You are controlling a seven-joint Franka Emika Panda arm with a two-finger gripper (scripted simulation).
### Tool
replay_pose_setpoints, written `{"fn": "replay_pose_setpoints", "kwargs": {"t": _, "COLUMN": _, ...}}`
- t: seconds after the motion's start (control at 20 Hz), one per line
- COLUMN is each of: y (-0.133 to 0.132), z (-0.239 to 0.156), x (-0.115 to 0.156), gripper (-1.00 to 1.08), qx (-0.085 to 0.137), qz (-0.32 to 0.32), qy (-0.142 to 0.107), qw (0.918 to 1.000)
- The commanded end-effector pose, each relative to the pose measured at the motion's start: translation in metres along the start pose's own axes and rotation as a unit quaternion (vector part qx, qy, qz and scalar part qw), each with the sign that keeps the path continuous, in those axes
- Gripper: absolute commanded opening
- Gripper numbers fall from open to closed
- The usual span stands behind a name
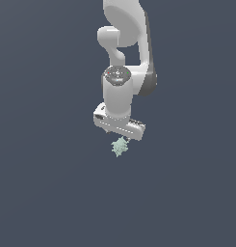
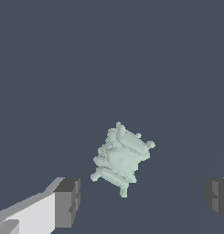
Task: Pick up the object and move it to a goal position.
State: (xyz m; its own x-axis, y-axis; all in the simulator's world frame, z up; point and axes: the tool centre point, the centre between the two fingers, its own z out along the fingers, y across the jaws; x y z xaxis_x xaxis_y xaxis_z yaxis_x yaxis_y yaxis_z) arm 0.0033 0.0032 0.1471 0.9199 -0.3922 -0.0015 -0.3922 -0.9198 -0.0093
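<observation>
Tool (image 2: 143,196) fingers (image 2: 67,201) are spread wide apart and hold nothing, so they can go around the little spiky mint-green object (image 2: 121,157), which sits between them, just under the tool.

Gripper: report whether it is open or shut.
Open. In the wrist view the gripper has its fingers spread wide, the mint-green lump untouched between them.

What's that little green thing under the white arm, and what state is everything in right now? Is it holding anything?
Object: a small pale green spiky lump, not gripped.
Gripper: open, holding nothing; the lump shows in the gap between its fingers, touching neither.
Arm: pointing down over the lump; how far above it cannot be told.
</observation>
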Motion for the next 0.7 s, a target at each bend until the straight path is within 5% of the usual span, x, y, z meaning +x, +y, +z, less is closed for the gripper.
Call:
{"fn": "replay_pose_setpoints", "kwargs": {"t": 0.0, "y": -0.001, "z": 0.006, "x": -0.001, "gripper": 1.00, "qx": 0.000, "qz": 0.034, "qy": 0.000, "qw": 0.9994}}
{"fn": "replay_pose_setpoints", "kwargs": {"t": 0.65, "y": -0.006, "z": 0.034, "x": -0.005, "gripper": 1.00, "qx": -0.003, "qz": 0.193, "qy": 0.001, "qw": 0.9812}}
